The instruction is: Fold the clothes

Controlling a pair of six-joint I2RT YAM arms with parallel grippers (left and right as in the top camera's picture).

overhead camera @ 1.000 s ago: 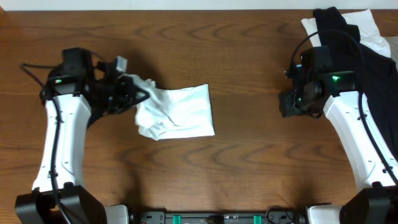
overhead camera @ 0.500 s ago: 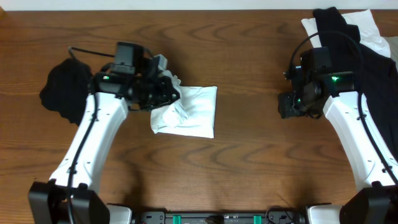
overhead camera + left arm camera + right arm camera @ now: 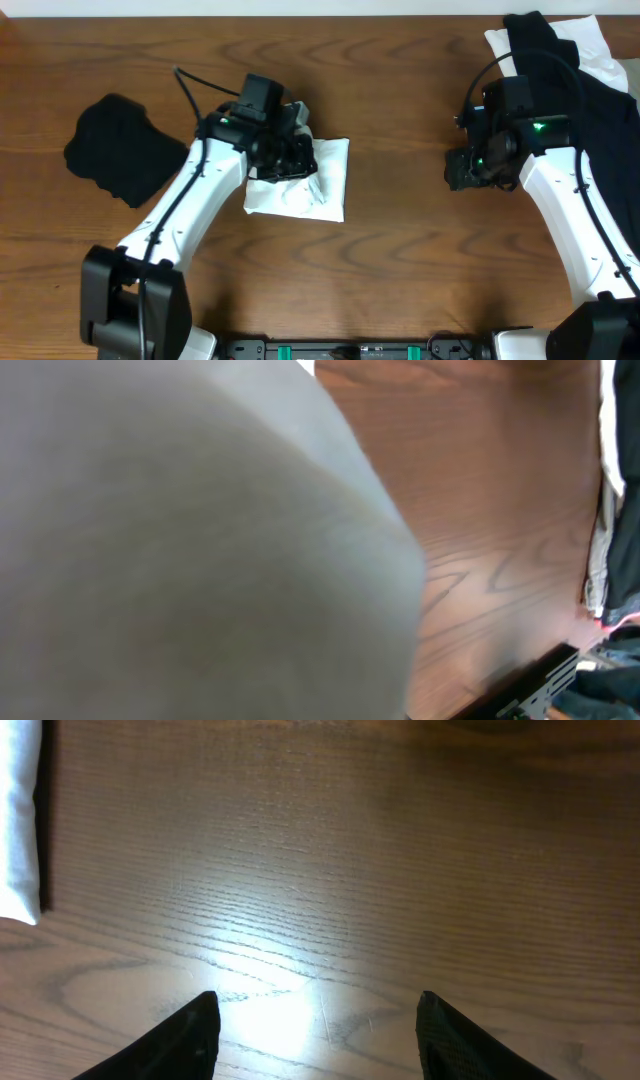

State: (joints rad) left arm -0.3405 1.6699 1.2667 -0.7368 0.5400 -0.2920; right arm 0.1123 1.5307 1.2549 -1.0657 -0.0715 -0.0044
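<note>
While left jaws sit closed, seemingly pinching white T-shirt (image 3: 326,194), right jaws parted, well away

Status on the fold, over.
Left end effector shut on shirt. Right end effector open over bare table. Black garment and pile apart from shirt.

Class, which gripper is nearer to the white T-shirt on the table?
Left. The left gripper is on the white T-shirt's upper left part; the right gripper hangs over bare table far to its right.
</note>
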